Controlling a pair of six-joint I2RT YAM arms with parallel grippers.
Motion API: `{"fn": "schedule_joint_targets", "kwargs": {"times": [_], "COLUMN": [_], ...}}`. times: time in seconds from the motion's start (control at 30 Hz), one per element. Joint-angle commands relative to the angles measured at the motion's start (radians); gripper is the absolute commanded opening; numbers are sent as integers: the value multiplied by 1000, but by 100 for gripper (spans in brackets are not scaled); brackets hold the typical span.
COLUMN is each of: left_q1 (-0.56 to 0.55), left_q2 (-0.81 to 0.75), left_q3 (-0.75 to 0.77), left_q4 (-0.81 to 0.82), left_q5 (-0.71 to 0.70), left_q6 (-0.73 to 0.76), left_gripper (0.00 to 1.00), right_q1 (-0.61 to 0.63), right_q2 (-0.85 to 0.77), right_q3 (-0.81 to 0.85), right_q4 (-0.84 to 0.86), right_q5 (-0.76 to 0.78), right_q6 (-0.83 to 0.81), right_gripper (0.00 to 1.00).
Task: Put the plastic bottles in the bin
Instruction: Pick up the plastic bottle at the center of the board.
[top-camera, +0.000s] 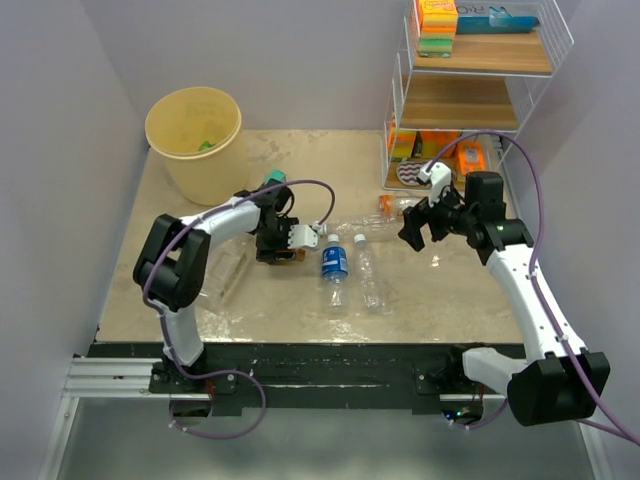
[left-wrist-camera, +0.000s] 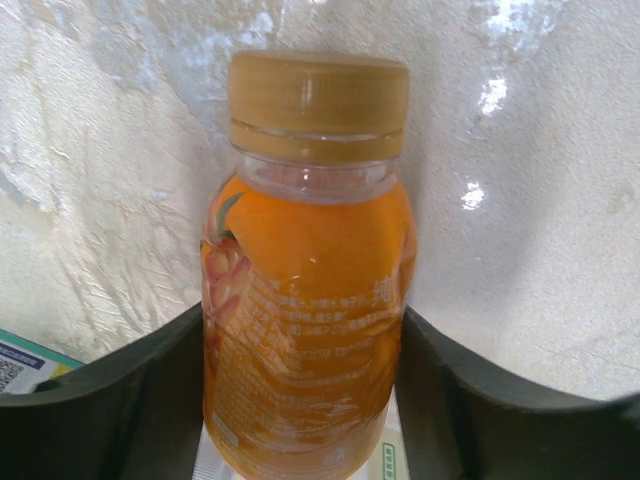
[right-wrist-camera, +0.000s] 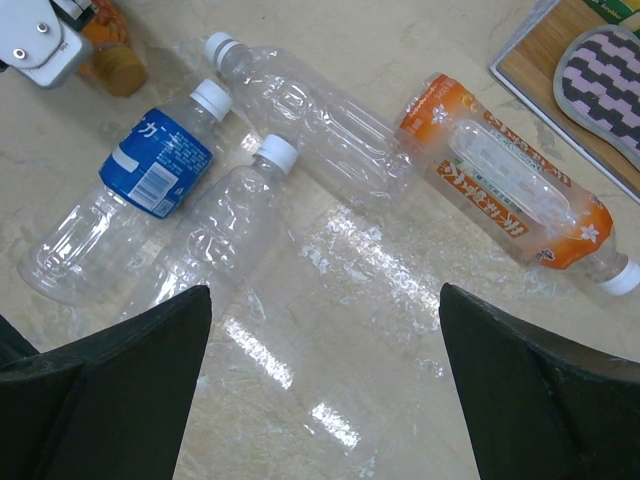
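Left pincer (left-wrist-camera: 303, 400) closed on a small orange bottle (left-wrist-camera: 305, 290) on the counter (top-camera: 450, 295), in front of the bin (top-camera: 205, 175). Right pincer (right-wrist-camera: 325, 385) wide open above a blue-labelled bottle (right-wrist-camera: 150, 165), two clear bottles (right-wrist-camera: 310, 120) and an orange-labelled bottle (right-wrist-camera: 510, 190), all lying on the counter

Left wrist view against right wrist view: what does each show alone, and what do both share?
Left wrist only: the orange bottle, label close up, clasped by the left gripper. Right wrist only: the blue-labelled bottle, two clear bottles, an orange-labelled bottle, the open right gripper. Shared: that orange bottle's tan cap and the beige table.
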Motion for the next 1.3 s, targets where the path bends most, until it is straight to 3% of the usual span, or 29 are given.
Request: {"fn": "schedule_joint_targets", "kwargs": {"times": [0.0, 0.43, 0.87, 1.27], "left_q1": [-6, -6, -5, -3], "left_q2": [-84, -230, -405, -440], "left_q3": [-36, 59, 178, 433], "left_q4": [21, 11, 131, 128], "left_q5": [-7, 31, -35, -118], "left_q6": [-56, -370, -750, -904], "left_gripper": [59, 44, 44, 45], "right_q1": [-6, -10, -13, -15], "right_q2": [-33, -49, -156, -154], "right_q3": [-7, -131, -155, -158], "right_q4": [13, 103, 175, 182], "right_q5": [12, 1, 56, 72], "right_q6": [-17, -19, 7, 9], "right_gripper": [99, 98, 98, 98]}}
